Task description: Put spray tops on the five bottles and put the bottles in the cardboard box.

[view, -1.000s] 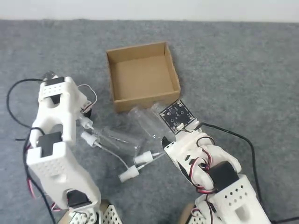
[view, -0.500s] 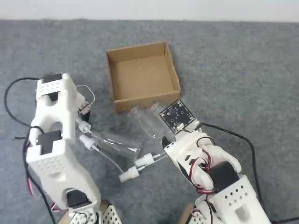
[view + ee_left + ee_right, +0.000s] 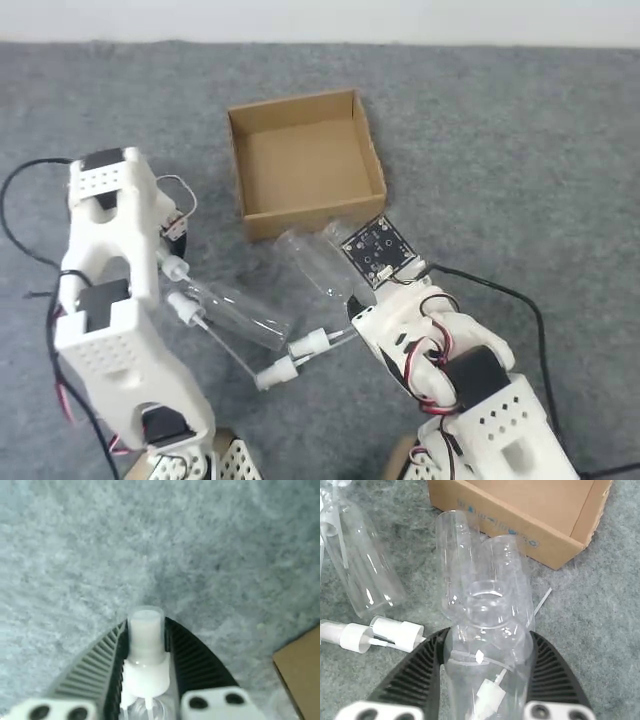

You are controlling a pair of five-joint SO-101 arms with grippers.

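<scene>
Spray top sits clenched in left end effector; right end effector grasps 1 bottle.

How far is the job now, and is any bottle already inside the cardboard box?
Done: nothing packed; the cardboard box holds no bottle. In hand: the left gripper is shut on a spray top; the right gripper is shut on a clear bottle. Left: four loose spray tops on the carpet and the held one need fitting, then every bottle goes into the box.
</scene>
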